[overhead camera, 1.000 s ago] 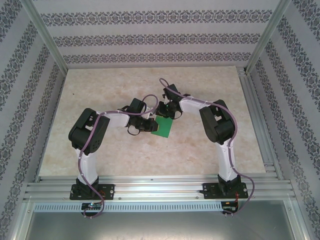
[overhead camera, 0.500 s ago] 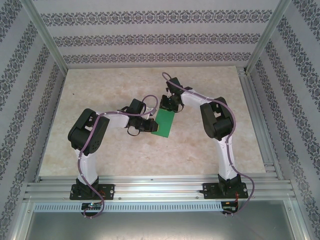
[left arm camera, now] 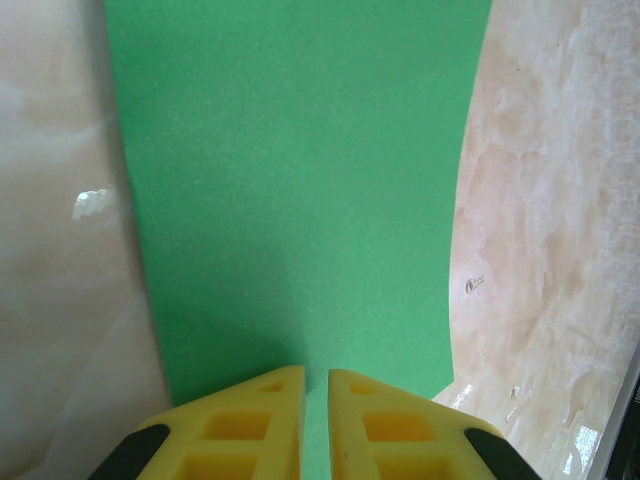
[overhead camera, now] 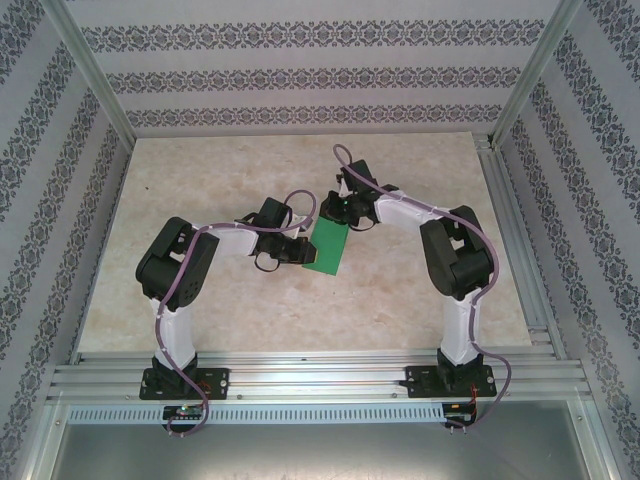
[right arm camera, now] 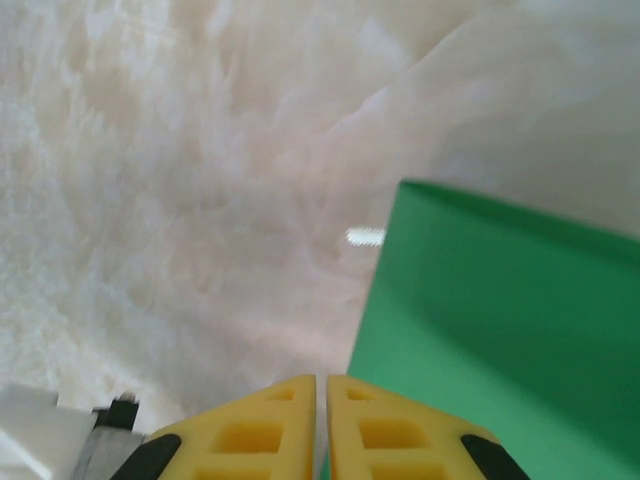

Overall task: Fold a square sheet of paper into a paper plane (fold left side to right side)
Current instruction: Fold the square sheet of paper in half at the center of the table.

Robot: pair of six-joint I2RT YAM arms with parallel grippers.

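The square sheet of paper [overhead camera: 328, 250] lies flat on the marble table as a bright green upright rectangle, narrower than it is long. My left gripper [overhead camera: 305, 252] rests at its left edge, jaws shut. In the left wrist view the yellow fingertips [left arm camera: 316, 375] sit low over the green paper [left arm camera: 300, 200], which runs on underneath them. My right gripper [overhead camera: 337, 217] hovers at the sheet's far edge, also shut. In the blurred right wrist view its tips [right arm camera: 321, 380] stand just beside the paper's corner [right arm camera: 500, 340], with nothing between them.
A marble tabletop [overhead camera: 220, 190] is enclosed by patterned walls and aluminium rails [overhead camera: 300, 375] along the near edge. Purple cables loop over both arms. Open marble lies on every side of the sheet.
The right gripper has drawn back off the sheet's far end, uncovering more green, and the right arm's elbow has swung to the right. The left arm and the sheet have stayed put.
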